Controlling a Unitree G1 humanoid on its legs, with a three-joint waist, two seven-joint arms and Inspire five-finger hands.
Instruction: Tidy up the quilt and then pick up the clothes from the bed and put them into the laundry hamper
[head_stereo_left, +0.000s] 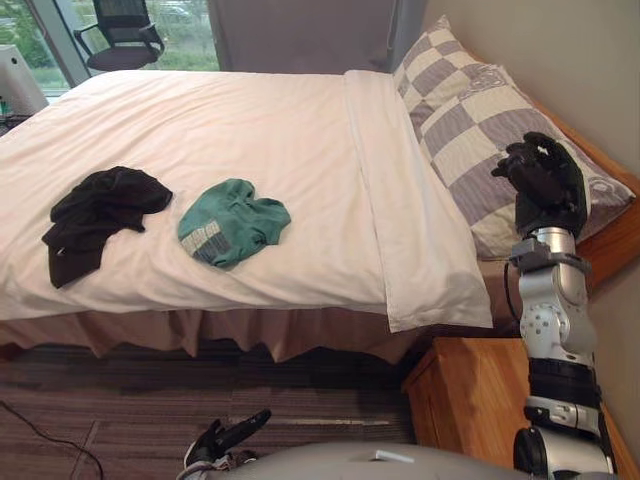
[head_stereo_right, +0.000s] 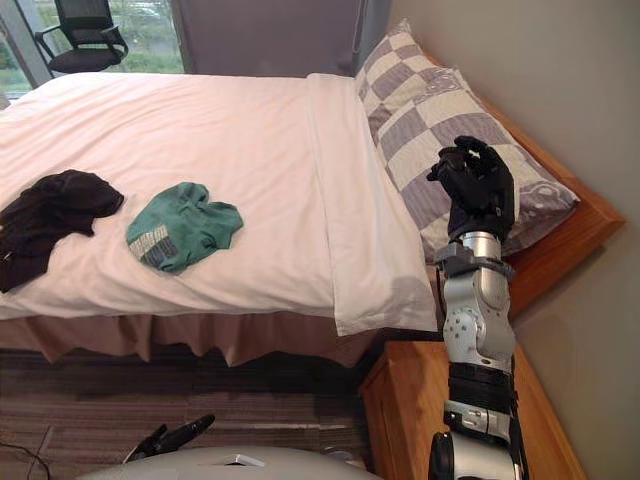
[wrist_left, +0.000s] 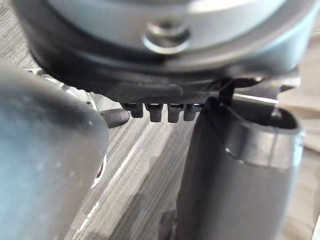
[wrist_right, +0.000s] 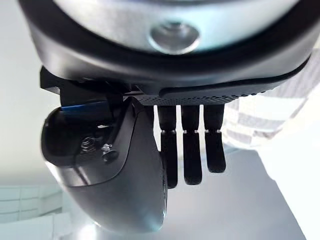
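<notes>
The quilt (head_stereo_left: 250, 130) is lying flat over the bed (head_stereo_left: 240, 330), reaching down to the near edge. Its top is turned back in a neat band (head_stereo_left: 400, 200) just below the checked pillow (head_stereo_left: 480, 120). A few soft creases are running across the middle, but to my eye the quilt part of the job is looking done or very nearly so.

The clothes are what is left. A green shirt (head_stereo_left: 232, 222) is sitting crumpled on top of the quilt near the front edge. A black garment (head_stereo_left: 100, 215) is sprawling just beside it, toward the robot's left, with a strip of bare quilt between the two. Neither piece is being touched by a hand, so I judge that picking up and carrying to the hamper are not yet begun for either piece.

The right hand (head_stereo_left: 545, 178) is hanging in the air above the near corner of the pillow, well apart from both garments. Its fingers (wrist_right: 192, 150) are mostly curled, and it is holding nothing. The left hand (head_stereo_left: 228, 438) is hanging low over the grey carpet (head_stereo_left: 150, 400) in front of the bed, fingers straight and carrying nothing.

A wooden nightstand (head_stereo_left: 470, 390) is standing beside the bed under the right arm, and an office chair (head_stereo_left: 120, 35) is sitting by the window on the far side.
</notes>
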